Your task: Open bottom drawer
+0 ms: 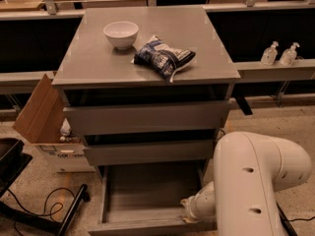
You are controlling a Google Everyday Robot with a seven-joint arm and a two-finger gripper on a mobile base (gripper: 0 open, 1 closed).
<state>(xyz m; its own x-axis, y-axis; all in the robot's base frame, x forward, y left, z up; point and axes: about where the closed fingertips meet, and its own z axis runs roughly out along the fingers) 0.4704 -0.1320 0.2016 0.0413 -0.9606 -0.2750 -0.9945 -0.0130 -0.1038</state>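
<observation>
The bottom drawer [142, 226] stands well out from the cabinet [93, 63], its front at the near edge of the view. The task looks all but done. The gripper [188, 215] sits at the drawer's near right corner, mostly hidden behind the white arm [256, 181], and it is spread wide and still opening.

The main risk is over-pulling. A further tug could bring the drawer to the end of its runners and jolt or drag the whole cabinet, shaking the white bowl [120, 33] and the snack bag [163, 58] on top. The front has no handle, so a grip at one corner could slip, or skew the drawer and make it bind. The bulky arm is just beside the drawer's right side and could knock it when pulling away.

Containers:
- **Bottom drawer:** only its plain grey floor shows.
- **Middle drawer [147, 152] and top drawer [147, 117]:** both sit a little proud, and their insides are hidden.
- **Bowl:** it looks bare inside.
- **Open cardboard box [42, 114]:** at the left, holding something pale that I cannot identify.
</observation>
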